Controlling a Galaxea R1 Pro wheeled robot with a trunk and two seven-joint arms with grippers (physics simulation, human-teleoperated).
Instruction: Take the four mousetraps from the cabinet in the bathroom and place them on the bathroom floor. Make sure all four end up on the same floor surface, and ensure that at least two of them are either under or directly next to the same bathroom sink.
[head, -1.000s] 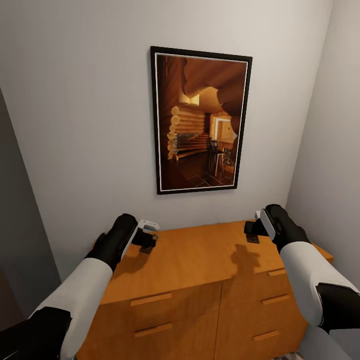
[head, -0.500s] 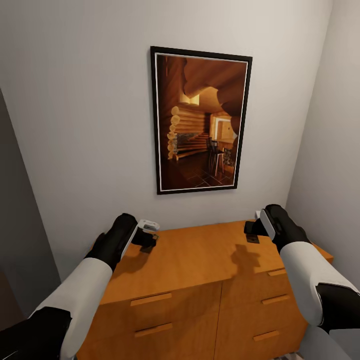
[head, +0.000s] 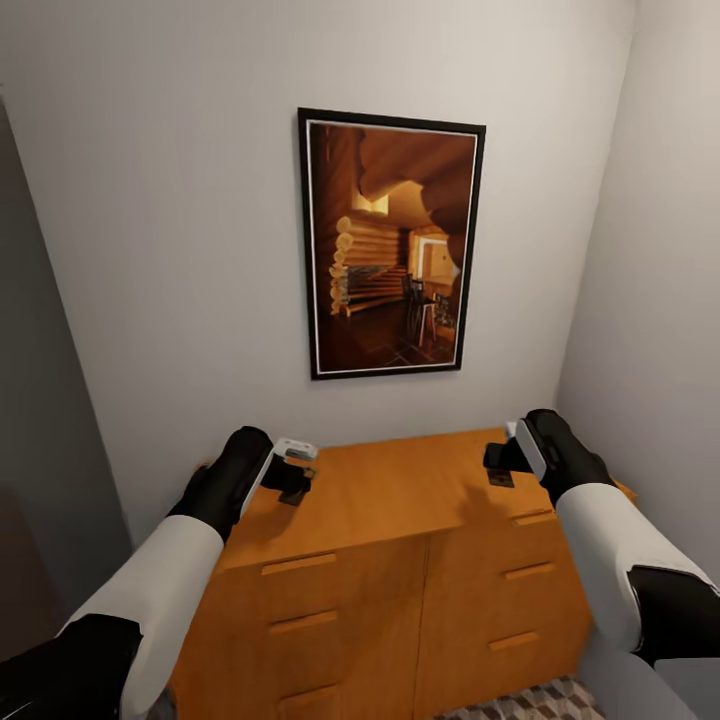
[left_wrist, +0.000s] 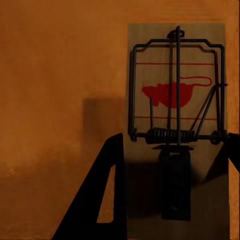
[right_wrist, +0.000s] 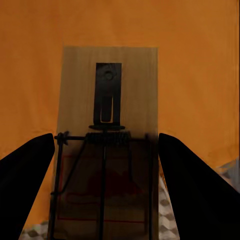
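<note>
Left jaws: our left gripper (head: 296, 487) is closed on a mousetrap (left_wrist: 176, 125); one dark finger (left_wrist: 102, 195) presses each side of the board

Right jaws: our right gripper (head: 497, 467) is closed on a second mousetrap (right_wrist: 107, 145), its board sitting tight between our two dark fingers (right_wrist: 25, 175)

Where the traps are: we hold both just above the top of the orange cabinet (head: 400, 560), one near each end

Cabinet: its drawers look closed

Floor: we see a bit of the cube-pattern bathroom floor (head: 540, 700) at the foot of the cabinet

Wall: a framed picture (head: 390, 245) hangs above the cabinet
</note>
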